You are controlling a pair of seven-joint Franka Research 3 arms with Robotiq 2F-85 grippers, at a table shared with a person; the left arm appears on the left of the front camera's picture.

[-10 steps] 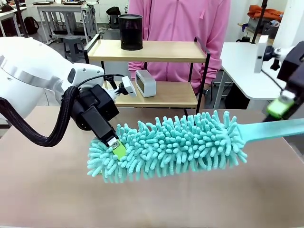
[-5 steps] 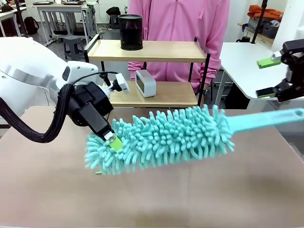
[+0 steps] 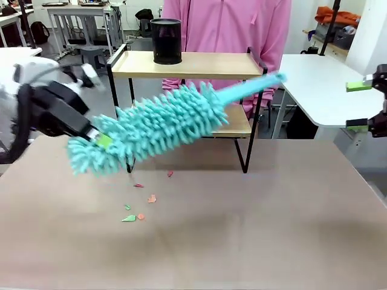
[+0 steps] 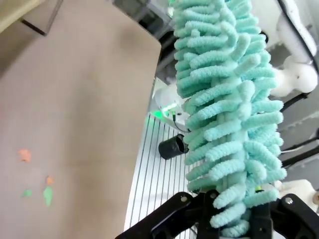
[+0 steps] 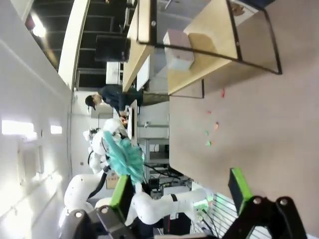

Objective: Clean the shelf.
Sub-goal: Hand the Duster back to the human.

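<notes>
Looks like a robotics lab or research workroom. Rows of white work tables (image 3: 72, 12) and stools (image 3: 91, 57) behind, bags (image 3: 39, 30) and gear piled on a far bench (image 3: 335, 18), pale walls and strip ceiling lights (image 5: 20, 127). Closer in, a tan test surface (image 3: 242, 229) with a white side table (image 3: 314, 84) beside it and cabled white robot arms (image 5: 159, 206) mounted at its edge.

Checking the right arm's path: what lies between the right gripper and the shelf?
In the front view, the corner of a white side table sits between the open right gripper and the shelf; the duster's handle sticks out past the shelf's post.
</notes>
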